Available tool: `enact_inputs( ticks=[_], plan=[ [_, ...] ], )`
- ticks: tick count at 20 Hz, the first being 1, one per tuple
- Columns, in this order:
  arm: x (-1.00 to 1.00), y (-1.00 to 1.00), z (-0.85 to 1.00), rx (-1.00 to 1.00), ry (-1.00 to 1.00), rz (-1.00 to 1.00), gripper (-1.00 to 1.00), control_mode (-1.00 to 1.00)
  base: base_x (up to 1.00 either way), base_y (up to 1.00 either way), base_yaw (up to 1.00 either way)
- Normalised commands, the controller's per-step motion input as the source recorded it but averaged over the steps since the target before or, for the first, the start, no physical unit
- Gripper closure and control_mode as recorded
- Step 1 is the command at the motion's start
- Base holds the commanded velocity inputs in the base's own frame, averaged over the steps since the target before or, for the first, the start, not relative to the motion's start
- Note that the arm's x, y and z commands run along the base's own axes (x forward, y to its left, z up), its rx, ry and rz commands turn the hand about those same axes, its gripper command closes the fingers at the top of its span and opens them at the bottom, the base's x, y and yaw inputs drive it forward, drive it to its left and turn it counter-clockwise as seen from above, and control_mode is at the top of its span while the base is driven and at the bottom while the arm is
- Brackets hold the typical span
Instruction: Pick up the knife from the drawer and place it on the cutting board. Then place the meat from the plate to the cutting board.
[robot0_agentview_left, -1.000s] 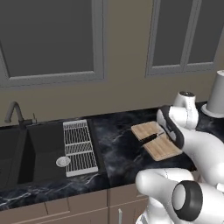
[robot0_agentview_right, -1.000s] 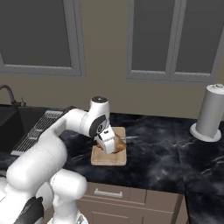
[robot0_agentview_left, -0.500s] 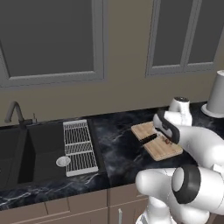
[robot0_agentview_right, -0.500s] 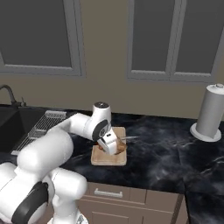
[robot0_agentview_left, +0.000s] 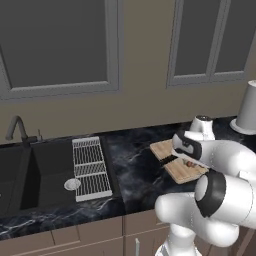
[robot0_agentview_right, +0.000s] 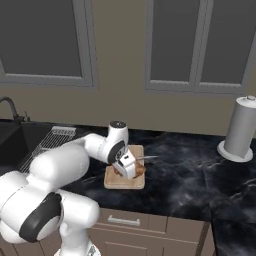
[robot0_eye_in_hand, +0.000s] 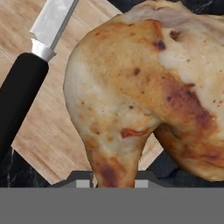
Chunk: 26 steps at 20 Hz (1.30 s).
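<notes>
Low in the hand view, the two-finger gripper (robot0_eye_in_hand: 108, 180) is clamped on the lumpy golden-brown roasted meat (robot0_eye_in_hand: 144, 87), over the light-tan wooden cutting board (robot0_eye_in_hand: 39, 131) beside the black-handled silver knife (robot0_eye_in_hand: 26, 87). Released carelessly, the meat could roll off the board's edge or nudge the knife.

White arm, dark joints

Glossy white rounded robot arm (robot0_agentview_right: 60, 165), bulbous shells, black ring joints at 7 o'clock in right base view; small dark two-finger gripper (robot0_eye_in_hand: 106, 180) tips, grey pads.
</notes>
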Motion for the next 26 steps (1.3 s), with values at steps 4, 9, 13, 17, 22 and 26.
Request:
enact_inputs(
  ticks=[4, 9, 13, 17, 22, 26],
  plan=[
    [0.15, 0.0, -0.29, 0.0, 0.02, 0.06, 1.0, -1.0, 0.0, 0.0, 0.0],
    [0.14, -0.03, -0.23, 0.0, 0.02, 0.06, 1.0, -1.0, 0.0, 0.0, 0.0],
    [0.16, -0.08, -0.2, 0.0, 0.03, 0.06, 1.0, -1.0, 0.0, 0.0, 0.0],
    [0.16, -0.09, -0.19, 0.0, 0.03, 0.06, 1.0, -1.0, 0.0, 0.0, 0.0],
    [0.2, -0.06, -0.21, 0.0, 0.03, 0.06, 1.0, -1.0, 0.0, 0.0, 0.0],
    [0.1, 0.0, -0.13, 0.0, 0.01, 0.05, -1.0, -1.0, 0.0, 0.0, 0.0]
  ],
)
